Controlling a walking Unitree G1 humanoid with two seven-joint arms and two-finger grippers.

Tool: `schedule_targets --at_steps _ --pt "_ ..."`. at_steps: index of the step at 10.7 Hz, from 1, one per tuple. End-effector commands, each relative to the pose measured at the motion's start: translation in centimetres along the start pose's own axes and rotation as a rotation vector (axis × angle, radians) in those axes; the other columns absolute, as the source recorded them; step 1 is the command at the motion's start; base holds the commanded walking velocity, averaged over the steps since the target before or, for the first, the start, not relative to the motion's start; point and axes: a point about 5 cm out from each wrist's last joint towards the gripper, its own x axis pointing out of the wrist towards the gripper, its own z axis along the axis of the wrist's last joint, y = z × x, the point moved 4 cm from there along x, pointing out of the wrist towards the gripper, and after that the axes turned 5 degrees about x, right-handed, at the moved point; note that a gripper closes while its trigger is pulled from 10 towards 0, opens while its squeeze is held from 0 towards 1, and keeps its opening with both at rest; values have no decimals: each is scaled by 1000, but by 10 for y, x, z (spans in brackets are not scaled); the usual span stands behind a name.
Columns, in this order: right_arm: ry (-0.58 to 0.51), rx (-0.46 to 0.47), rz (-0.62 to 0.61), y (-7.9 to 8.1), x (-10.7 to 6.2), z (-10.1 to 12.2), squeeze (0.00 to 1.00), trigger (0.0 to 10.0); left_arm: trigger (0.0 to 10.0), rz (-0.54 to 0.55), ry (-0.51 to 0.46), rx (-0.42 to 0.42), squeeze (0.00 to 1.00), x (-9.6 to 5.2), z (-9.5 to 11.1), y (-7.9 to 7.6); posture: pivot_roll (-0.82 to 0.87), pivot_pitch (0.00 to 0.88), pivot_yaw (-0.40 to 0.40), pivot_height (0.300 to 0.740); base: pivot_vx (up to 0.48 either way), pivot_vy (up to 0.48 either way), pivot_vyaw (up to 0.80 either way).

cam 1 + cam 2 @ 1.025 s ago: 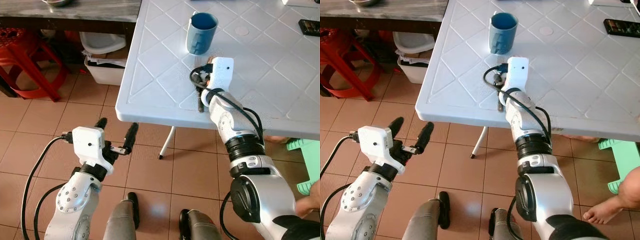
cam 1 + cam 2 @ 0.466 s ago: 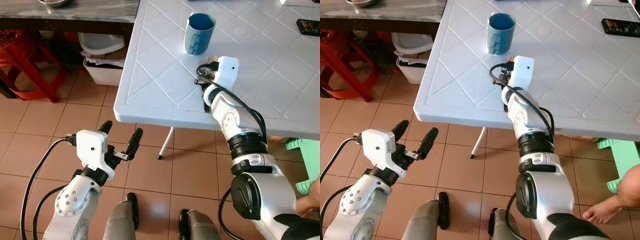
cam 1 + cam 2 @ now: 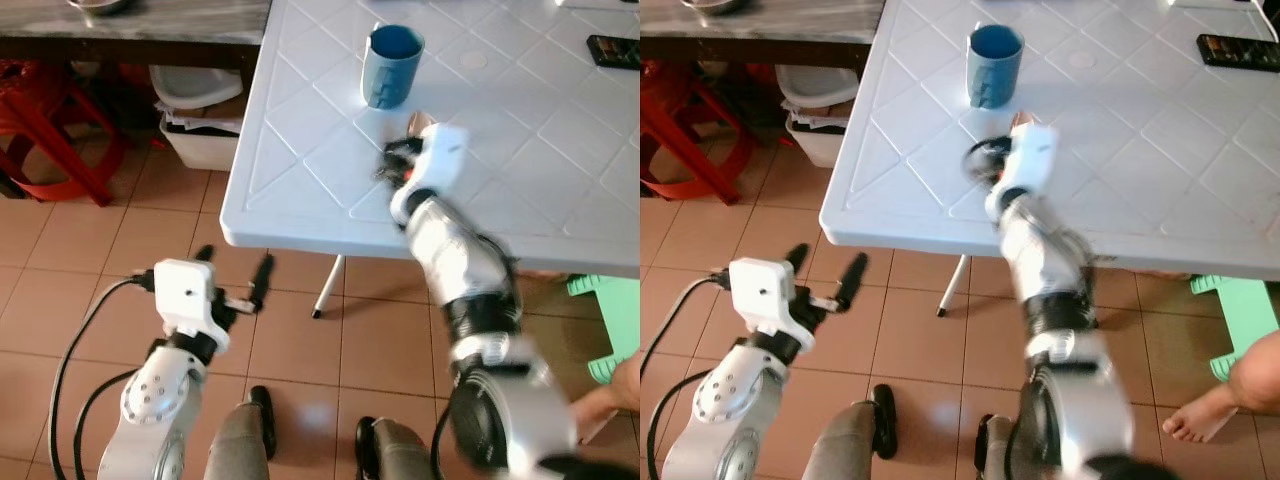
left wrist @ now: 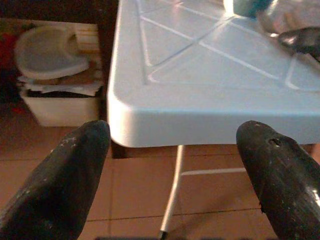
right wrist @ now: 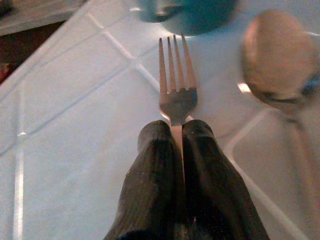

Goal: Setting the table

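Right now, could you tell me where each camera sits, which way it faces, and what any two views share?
Left eye view: on the head, looking down at the white table, blue mug, both silver arms and the legs.
Right eye view: its stereo twin, same scene, plus a person's bare foot.
Left wrist view: looks along the open left claw at the table edge and storage bin.
Right wrist view: looks along the right claw, shut on a fork, beside a spoon.
Both wrist views share the table and mug.
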Motion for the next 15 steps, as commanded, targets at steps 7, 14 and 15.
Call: schedule_targets --at_steps 7,14,15 --pt "-182 -249 15 -12 -42 10 0 0 10000 63 -51 115 0 12 1 1 50 197 -7 740 0 441 0" --pt "-196 -268 21 -10 -49 7 0 0 10000 103 -60 168 0 20 0 4 51 174 -4 740 385 198 0" --pt "-203 -272 21 -10 -48 9 0 0 10000 115 -62 165 0 21 -1 5 51 172 -7 740 461 0 0"
